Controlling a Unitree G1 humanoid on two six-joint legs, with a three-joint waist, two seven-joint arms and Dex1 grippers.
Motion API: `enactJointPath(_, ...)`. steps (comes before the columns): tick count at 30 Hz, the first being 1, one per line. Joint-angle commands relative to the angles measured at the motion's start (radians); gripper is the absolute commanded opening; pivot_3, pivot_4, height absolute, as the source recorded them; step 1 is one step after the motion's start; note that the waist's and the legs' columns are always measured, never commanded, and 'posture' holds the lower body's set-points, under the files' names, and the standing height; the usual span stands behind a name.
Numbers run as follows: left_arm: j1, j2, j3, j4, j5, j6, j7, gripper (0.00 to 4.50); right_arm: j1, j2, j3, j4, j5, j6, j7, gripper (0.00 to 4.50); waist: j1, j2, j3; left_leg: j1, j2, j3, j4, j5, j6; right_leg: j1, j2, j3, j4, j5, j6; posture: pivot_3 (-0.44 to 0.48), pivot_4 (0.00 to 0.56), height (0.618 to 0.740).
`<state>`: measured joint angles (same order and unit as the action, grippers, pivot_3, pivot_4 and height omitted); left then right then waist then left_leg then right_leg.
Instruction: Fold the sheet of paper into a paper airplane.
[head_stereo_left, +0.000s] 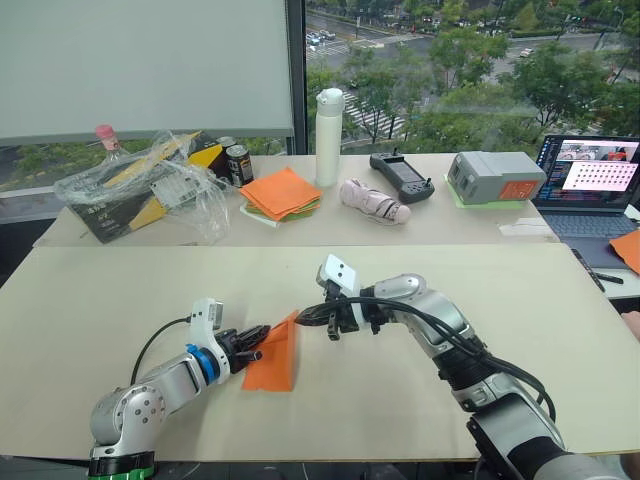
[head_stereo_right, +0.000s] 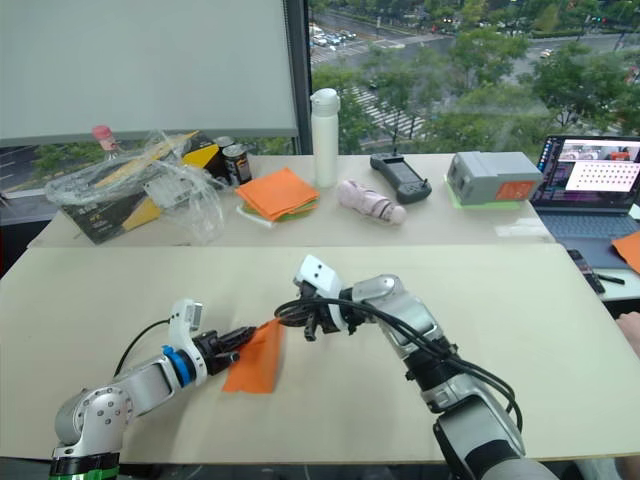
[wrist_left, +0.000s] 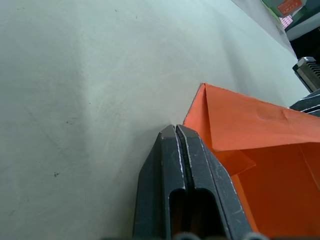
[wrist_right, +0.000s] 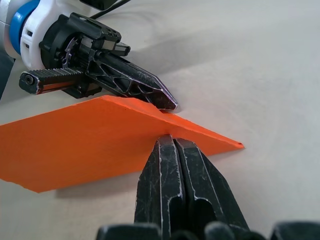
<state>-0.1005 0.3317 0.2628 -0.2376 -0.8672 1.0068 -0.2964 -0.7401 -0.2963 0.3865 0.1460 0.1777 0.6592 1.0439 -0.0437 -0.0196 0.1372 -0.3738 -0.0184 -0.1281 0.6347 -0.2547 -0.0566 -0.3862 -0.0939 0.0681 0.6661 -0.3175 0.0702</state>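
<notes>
The thin bright-orange sheet of paper (head_stereo_left: 272, 362), creased narrower with one pointed end, lies on the near pale table (head_stereo_left: 120, 300) between the two arms; the left gripper (head_stereo_left: 262, 335), black fingers pressed together, touches its left edge, though whether paper is pinched there cannot be told; the right gripper (head_stereo_left: 300, 318), fingers likewise closed, holds the raised upper corner. Well apart, on the far table, sits a thick pile of orange and green sheets (head_stereo_left: 281, 193).

Silver arms, black cables (blue-ringed left wrist (head_stereo_left: 205, 362)).
</notes>
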Motion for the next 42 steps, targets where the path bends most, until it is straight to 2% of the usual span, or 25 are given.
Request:
enactJointPath(1,0.02,0.005,-0.003,-0.023,-0.003,0.01,-0.001,0.02,-0.012,0.0,0.005,-0.043,0.003,-0.018,0.005,0.0,-0.001,0.0,0.0,0.0,0.0,0.0,0.0,0.0,0.0,0.0,0.0,0.0,0.0,0.0,0.0,0.0,0.15,0.74)
enactJointPath(7,0.043,0.023,-0.041,-0.047,0.015,0.005,-0.026,0.02,-0.012,0.007,0.01,-0.044,0.001,-0.022,-0.003,0.0,-0.001,0.0,0.0,-0.001,0.0,0.0,0.0,0.0,0.0,-0.001,0.0,0.0,-0.001,0.0,0.0,0.0,0.15,0.74)
enactJointPath(17,0.006,0.001,0.026,-0.068,-0.057,-0.006,-0.018,0.02,-0.006,0.008,0.019,-0.041,0.0,-0.028,-0.011,0.0,-0.001,0.0,0.0,-0.002,0.0,0.0,0.0,0.0,0.0,-0.002,0.0,0.0,-0.001,0.0,0.0,0.0,0.15,0.74)
enactJointPath(23,0.008,0.008,0.004,-0.107,-0.072,-0.005,-0.029,0.02,-0.007,0.01,0.024,-0.034,0.0,-0.034,-0.016,0.0,-0.001,0.0,0.0,-0.006,0.0,-0.001,0.004,0.0,0.0,-0.003,0.0,-0.001,-0.001,0.0,0.0,0.0,0.15,0.74)
enactJointPath(29,0.039,0.033,-0.033,-0.116,-0.027,-0.012,-0.039,0.02,-0.008,0.01,0.027,-0.033,0.001,-0.037,-0.019,0.0,-0.001,0.0,0.0,-0.006,0.0,-0.001,0.004,0.0,0.0,-0.003,0.0,-0.001,-0.001,0.0,0.0,0.0,0.15,0.74)
enactJointPath(42,0.076,0.059,-0.031,-0.092,0.019,-0.041,-0.039,0.02,-0.004,0.007,0.037,-0.049,0.007,-0.028,-0.006,0.0,-0.002,0.0,0.0,-0.006,0.0,-0.001,0.004,0.0,0.0,-0.003,0.0,-0.001,-0.001,0.0,0.0,0.0,0.15,0.74)
